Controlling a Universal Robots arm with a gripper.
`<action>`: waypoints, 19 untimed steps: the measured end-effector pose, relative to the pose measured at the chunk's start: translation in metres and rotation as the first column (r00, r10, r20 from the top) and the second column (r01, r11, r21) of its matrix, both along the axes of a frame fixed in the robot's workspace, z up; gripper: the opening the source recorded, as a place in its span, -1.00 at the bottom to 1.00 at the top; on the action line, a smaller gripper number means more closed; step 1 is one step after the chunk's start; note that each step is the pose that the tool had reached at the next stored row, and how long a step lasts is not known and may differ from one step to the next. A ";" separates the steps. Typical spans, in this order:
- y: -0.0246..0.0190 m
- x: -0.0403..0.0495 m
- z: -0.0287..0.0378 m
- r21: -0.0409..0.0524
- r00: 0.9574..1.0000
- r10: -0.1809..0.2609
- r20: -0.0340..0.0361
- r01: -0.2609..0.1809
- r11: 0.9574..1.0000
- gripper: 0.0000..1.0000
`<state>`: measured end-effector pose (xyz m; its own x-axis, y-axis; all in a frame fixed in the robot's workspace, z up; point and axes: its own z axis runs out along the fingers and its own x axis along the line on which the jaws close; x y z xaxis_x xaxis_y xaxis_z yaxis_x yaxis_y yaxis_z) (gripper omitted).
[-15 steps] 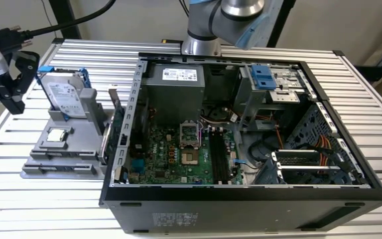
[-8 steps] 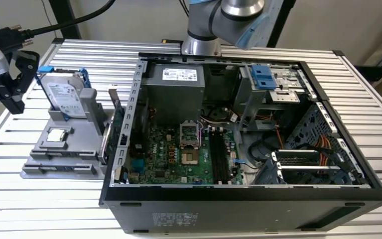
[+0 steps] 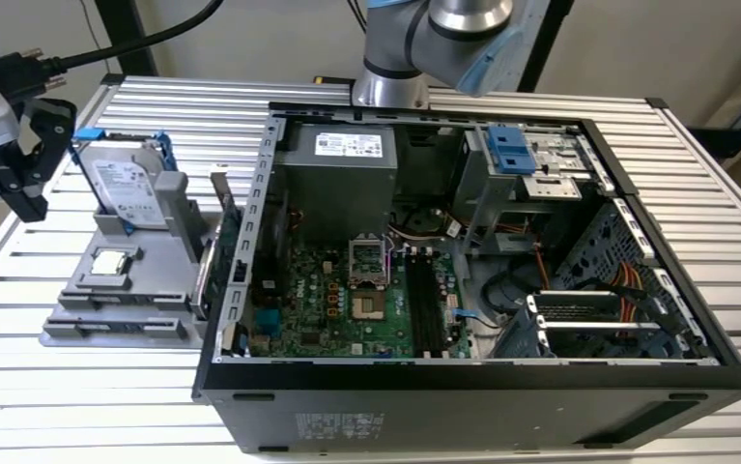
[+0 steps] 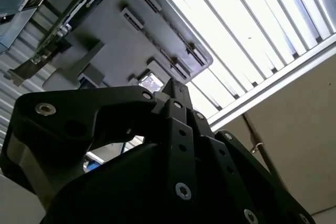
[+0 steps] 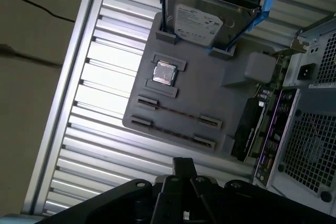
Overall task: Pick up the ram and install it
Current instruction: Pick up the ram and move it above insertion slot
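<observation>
I am observing the gripper hovering near the grey holder, jaws clenched on nothing; the ram slots there are empty.

Robotics lab bench — slatted metal table, robot arm standing on it, open computer case with circuit board exposed, grey parts holder carrying hard drive, black cable overhead — plain wall behind.

Open air btwn my claw & tray; hard drive stands tall at one end, card & case alongside.
</observation>
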<state>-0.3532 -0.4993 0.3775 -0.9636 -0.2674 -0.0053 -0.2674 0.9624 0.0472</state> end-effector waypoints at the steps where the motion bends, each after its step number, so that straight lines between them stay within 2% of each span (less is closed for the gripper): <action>1: 0.0000 0.0000 0.0000 0.000 1.000 0.002 0.000 -0.002 1.000 -1.00; 19: 0.0000 0.0000 0.0000 0.000 1.000 0.030 0.000 -0.030 1.000 -1.00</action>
<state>-0.3532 -0.4993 0.3775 -0.9551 -0.2961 -0.0053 -0.2960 0.9540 0.0473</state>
